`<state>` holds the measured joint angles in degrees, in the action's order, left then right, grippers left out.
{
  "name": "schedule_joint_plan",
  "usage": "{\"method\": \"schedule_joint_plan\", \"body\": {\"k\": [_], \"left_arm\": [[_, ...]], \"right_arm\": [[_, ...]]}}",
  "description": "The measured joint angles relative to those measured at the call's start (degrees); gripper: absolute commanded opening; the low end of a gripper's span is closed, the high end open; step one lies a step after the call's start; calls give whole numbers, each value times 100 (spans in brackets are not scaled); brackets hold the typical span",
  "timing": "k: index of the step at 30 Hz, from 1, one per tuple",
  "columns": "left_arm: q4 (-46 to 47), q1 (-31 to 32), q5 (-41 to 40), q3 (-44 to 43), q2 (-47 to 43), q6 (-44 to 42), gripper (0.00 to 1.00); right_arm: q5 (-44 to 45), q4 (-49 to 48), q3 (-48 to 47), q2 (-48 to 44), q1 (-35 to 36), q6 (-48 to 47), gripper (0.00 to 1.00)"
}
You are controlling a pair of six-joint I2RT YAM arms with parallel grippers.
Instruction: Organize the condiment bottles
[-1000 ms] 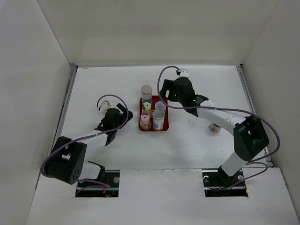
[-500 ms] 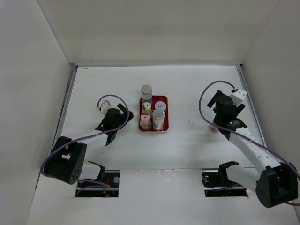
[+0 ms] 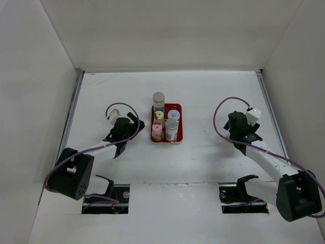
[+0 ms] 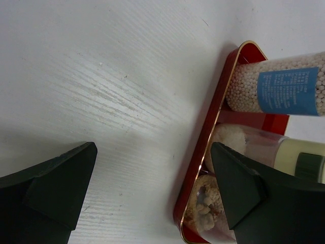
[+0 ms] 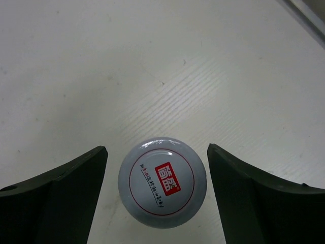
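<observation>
The white bench [image 3: 203, 157] carries a flat red tray [image 3: 179, 137] near its middle. Five of the condiment bottles [image 3: 171, 124] stand packed in the tray, with caps in grey, lavender, pale yellow and pink.

The left gripper [image 4: 152, 147] hangs low just beside the tray's left rim, its jaws spread wide and empty. From there the clear walls show the fills: the blue-labelled jar [image 4: 274, 86] holds small white pellets, its neighbour something pale and fluffy, and the nearest jar [image 4: 203, 213] brownish lumps.

The sixth bottle [image 5: 162, 182] stands alone on the bench, well to the right of the tray. The right gripper [image 5: 157, 150] hovers straight above it, jaws starting to close on either side of the cap, touching nothing.

The jars look rigid and light, probably plastic or thin glass. They are tall for their footprint, so a nudge could tip one. The glossy, domed cap with its red logo looks slippery. A hold lower down, across the straight body beneath the cap, seems safer, with the squeeze centred so the round wall does not roll out.
</observation>
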<state>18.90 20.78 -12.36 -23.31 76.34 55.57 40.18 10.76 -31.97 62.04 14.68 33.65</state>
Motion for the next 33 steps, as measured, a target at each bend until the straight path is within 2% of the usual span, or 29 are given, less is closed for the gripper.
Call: {"method": "schedule_joint_plan", "body": {"k": [3, 5, 8, 13, 16, 25, 29, 33], "left_arm": [[2, 2, 0, 0, 0, -2, 100], [2, 2, 2, 0, 0, 0, 100], [0, 2, 2, 0, -2, 0, 100], [0, 4, 13, 0, -2, 0, 100], [0, 26, 15, 0, 0, 0, 100], [2, 26, 35, 0, 0, 4, 100], [2, 26, 37, 0, 0, 4, 100], [7, 26, 42, 0, 2, 4, 100]], "right_arm": [[-168, -7, 87, 57, -11, 68, 69], [-229, -22, 94, 63, -11, 81, 56], [-271, -48, 94, 61, -7, 79, 47], [-380, -24, 15, 79, 181, 63, 45], [-588, -90, -365, 402, 411, -7, 46], [-1687, -1239, -2708, 2758, 970, -184, 46], [-2122, -1488, -3687, 3687, 1207, -214, 46], [-2448, -1517, -4251, 4299, 1360, -236, 47]]}}
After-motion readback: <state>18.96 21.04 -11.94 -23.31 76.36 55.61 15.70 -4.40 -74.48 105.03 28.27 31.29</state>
